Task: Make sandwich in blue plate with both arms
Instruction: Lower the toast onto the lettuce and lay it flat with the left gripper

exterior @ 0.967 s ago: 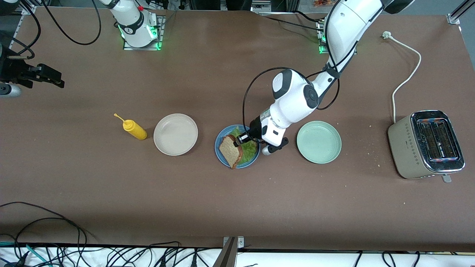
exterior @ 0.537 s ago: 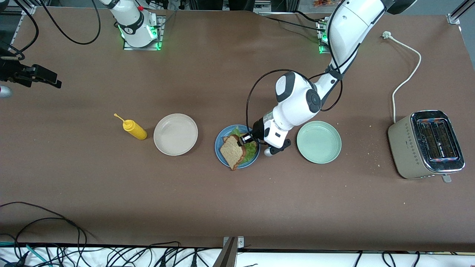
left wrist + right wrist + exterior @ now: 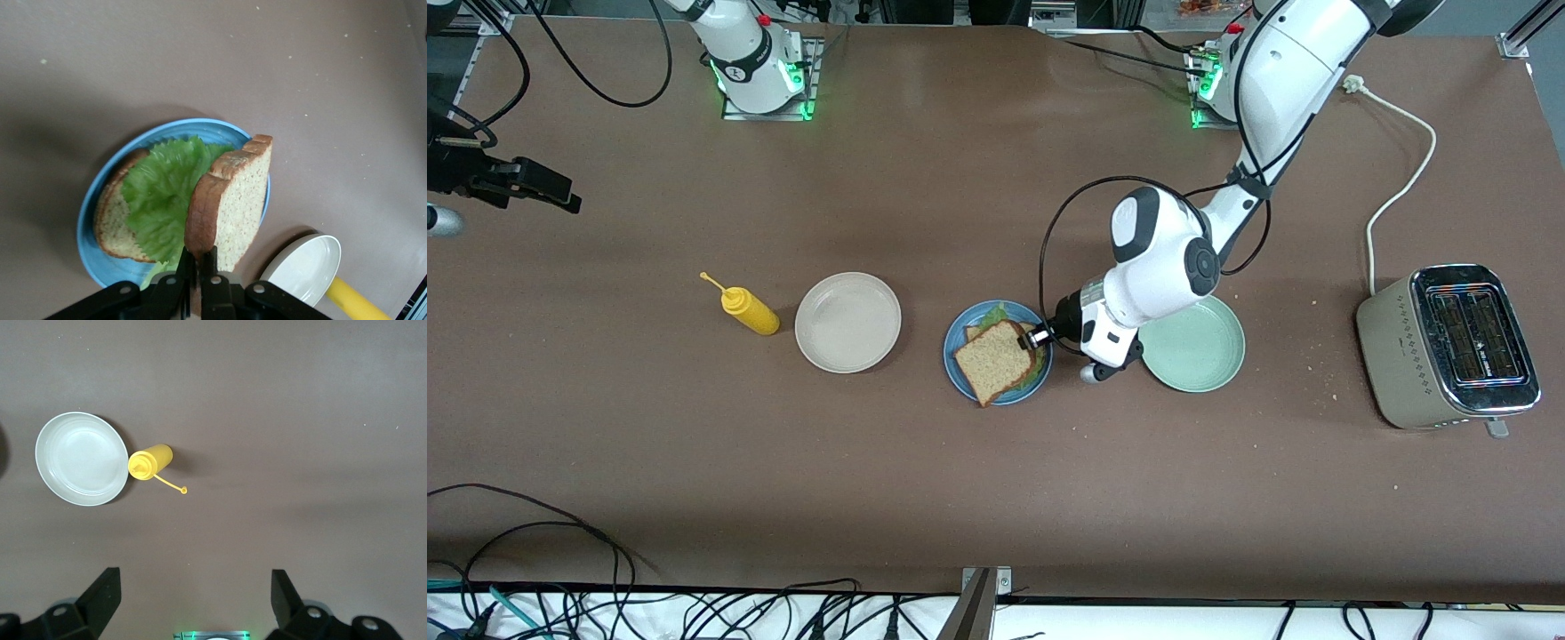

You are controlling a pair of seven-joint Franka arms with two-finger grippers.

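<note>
The blue plate (image 3: pixel 958 336) sits mid-table and holds a bread slice (image 3: pixel 110 217) with a green lettuce leaf (image 3: pixel 160 193) on it. My left gripper (image 3: pixel 1035 339) is shut on the crust of a second bread slice (image 3: pixel 994 360) and holds it tilted over the lettuce; the left wrist view shows this slice (image 3: pixel 233 200) leaning on edge over the plate (image 3: pixel 97 200), pinched by the gripper (image 3: pixel 198 257). My right gripper (image 3: pixel 543 185) is open and empty, waiting high over the right arm's end of the table; its fingers (image 3: pixel 100 597) frame bare table.
A beige-white plate (image 3: pixel 847 322) and a yellow squeeze bottle (image 3: pixel 749 309) lie beside the blue plate toward the right arm's end. A pale green plate (image 3: pixel 1199 342) lies on the left arm's side, partly under the left arm. A toaster (image 3: pixel 1449 347) with its cord stands at the left arm's end.
My left gripper has drawn back toward the green plate, and the held slice has tipped down flatter over the lettuce. My right gripper has barely shifted.
</note>
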